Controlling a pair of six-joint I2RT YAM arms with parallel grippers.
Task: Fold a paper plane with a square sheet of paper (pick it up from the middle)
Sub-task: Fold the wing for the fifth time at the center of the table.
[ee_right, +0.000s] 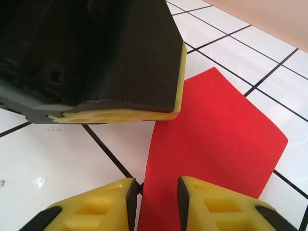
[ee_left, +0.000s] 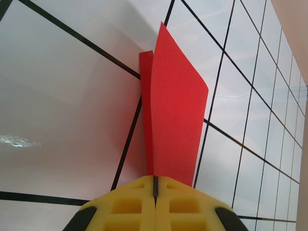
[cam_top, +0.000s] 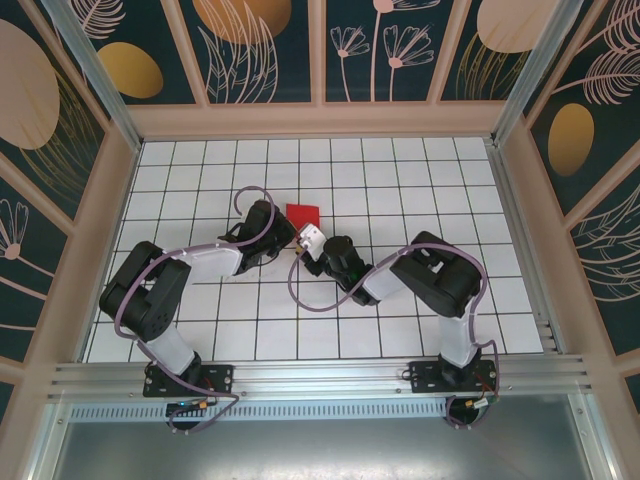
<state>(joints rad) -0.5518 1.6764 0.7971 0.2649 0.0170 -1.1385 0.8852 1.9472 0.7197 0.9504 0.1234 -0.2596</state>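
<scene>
Trouble would come from both grippers working one thin sheet: a pull apart could tear it, and an off-line pinch would skew the crease. The left gripper is clamped tight on the square sheet of paper, which rises toward twelve o'clock from it, mid-table. The right gripper is narrowly parted around the sheet's near edge; whether it touches cannot be told.
</scene>
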